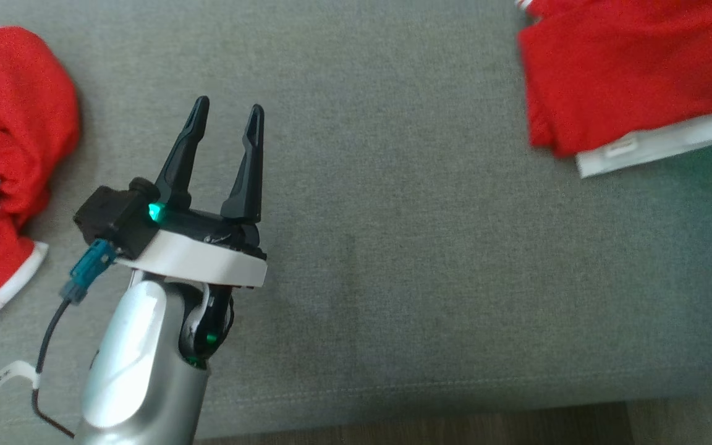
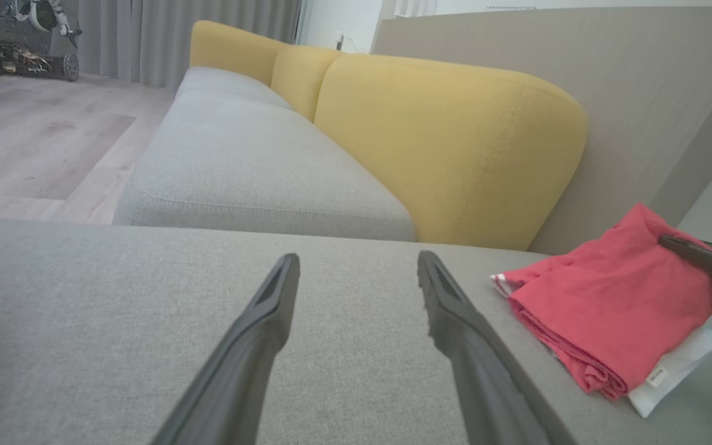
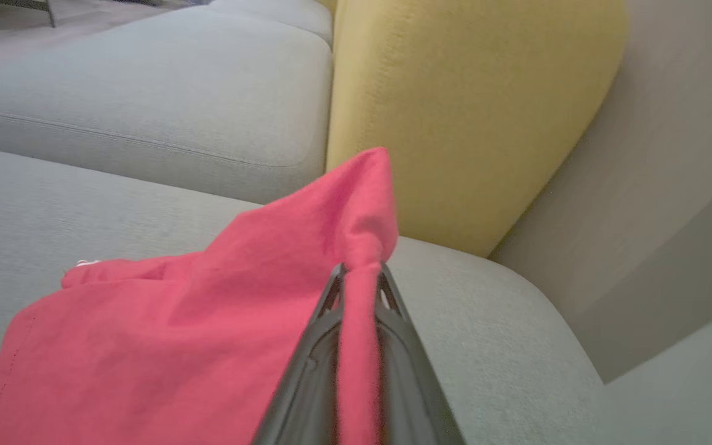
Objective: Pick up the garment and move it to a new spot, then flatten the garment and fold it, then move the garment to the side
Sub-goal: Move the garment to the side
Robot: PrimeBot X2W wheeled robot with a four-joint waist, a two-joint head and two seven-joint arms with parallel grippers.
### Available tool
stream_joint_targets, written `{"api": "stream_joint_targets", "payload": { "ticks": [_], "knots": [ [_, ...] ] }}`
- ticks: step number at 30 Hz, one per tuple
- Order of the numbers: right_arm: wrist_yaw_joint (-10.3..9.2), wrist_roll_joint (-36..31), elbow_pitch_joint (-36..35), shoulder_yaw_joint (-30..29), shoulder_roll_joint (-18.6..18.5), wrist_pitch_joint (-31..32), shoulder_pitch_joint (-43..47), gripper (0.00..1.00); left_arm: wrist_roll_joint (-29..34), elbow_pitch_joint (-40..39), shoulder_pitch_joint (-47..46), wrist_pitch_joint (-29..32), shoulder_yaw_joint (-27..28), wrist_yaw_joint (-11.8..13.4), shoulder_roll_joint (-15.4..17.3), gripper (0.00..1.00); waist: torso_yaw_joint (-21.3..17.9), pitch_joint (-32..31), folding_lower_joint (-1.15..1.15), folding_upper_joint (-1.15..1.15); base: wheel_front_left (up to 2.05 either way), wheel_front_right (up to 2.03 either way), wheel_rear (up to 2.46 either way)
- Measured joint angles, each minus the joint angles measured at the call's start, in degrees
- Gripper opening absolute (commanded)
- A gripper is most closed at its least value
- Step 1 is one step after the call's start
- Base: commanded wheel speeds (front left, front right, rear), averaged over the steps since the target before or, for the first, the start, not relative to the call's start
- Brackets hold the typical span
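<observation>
Right pincer [image 3: 359, 272]: clamped on a pinched-up ridge of the red garment [image 3: 195, 334], cloth running down between the fingers, small peak tented above the tips. Left pincer [image 1: 230, 105]: spread apart, holding nothing, parked over bare grey cushion [image 1: 405, 259], well apart from the grab. Garment location: bunched and loosely folded at the far right corner of the cushion, rest of it lying on the fabric, white piece [image 1: 646, 148] with a small label poking out from under its near edge. Second red garment [image 1: 10, 154] with lettering and white trim at the left edge, untouched. Step, by my read: last one, move to the side, folded garment being put in place. Next move probably calls for opening the right pincer and leaving the folded garment at the right side. Surface: grey woven sofa seat, soft, seam along the front. Room: yellow backrest [image 2: 442, 142] behind, beige wall panel [image 2: 640, 86], pale wood floor [image 2: 34, 142], grey curtains [image 2: 164, 31].
</observation>
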Motion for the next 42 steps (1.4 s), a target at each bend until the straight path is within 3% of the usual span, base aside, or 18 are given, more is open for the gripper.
{"api": "stream_joint_targets", "payload": {
  "ticks": [7,11,16,17,18,19,20,26,31,37,42],
  "knots": [
    [0.0,-2.07,1.76,-6.98,-0.33,1.88,-0.94,0.0,0.02,0.37,-0.24,-0.02,0.31,-0.45,-0.05,1.0,-1.21,2.9,0.0,0.0,0.0,0.0,0.0],
    [0.0,-7.98,2.57,-13.55,0.77,2.75,-2.55,0.0,0.45,0.37,-0.62,-0.02,0.47,-0.47,-0.07,1.0,-1.6,3.65,-0.01,0.0,0.0,0.0,0.0],
    [0.0,-13.63,1.72,-17.33,4.09,3.11,-2.77,0.0,0.45,0.38,-0.69,-0.02,0.54,-0.52,-0.07,1.0,-1.56,3.87,-0.01,0.0,0.0,0.0,0.0],
    [0.0,-14.29,1.36,-18.09,4.72,3.26,-2.77,0.4,0.44,0.41,-0.69,-0.02,0.62,-0.52,-0.07,1.0,-1.57,3.86,-0.01,0.0,0.0,0.0,0.0],
    [0.0,-14.59,0.92,-18.92,5.33,3.38,-2.76,0.48,0.44,0.45,-0.69,-0.03,0.7,-0.52,-0.07,1.0,-1.58,3.86,-0.01,0.0,0.0,0.0,0.0],
    [0.0,-14.75,0.47,-19.25,5.64,3.38,-2.69,0.93,0.44,0.6,-0.69,-0.03,0.81,-0.52,-0.07,1.0,-1.58,3.83,-0.01,0.0,0.0,0.0,0.0],
    [0.0,-14.99,0.2,-19.23,5.83,3.46,-2.63,1.0,0.44,0.8,-0.69,-0.02,0.93,-0.52,-0.07,1.0,-1.59,3.77,-0.01,0.0,0.0,0.0,0.0],
    [0.0,-15.45,-1.44,-20.25,6.48,3.36,-2.36,1.0,0.2,1.64,-0.6,-0.03,1.05,-0.53,-0.07,1.0,-1.29,2.4,-0.01,0.0,0.0,0.0,0.0],
    [0.0,-14.21,-3.1,-17.78,7.94,2.76,-1.4,1.0,-0.8,2.22,-0.26,-0.03,1.21,-0.53,-0.07,1.0,-0.65,-0.33,-0.01,0.0,0.0,0.0,0.0],
    [0.0,-10.81,-7.02,-12.9,12.56,0.81,1.81,1.0,-2.16,2.93,3.35,-0.03,2.21,-0.31,-0.05,1.0,0.64,-5.27,-0.01,0.0,0.0,0.0,0.0],
    [0.0,-7.2,-12.15,-9.49,17.28,-2.93,11.05,1.0,-0.92,3.27,6.97,-0.03,3.45,0.56,-0.02,1.0,2.59,-10.24,-0.01,0.0,0.0,0.0,0.0]
  ]
}}
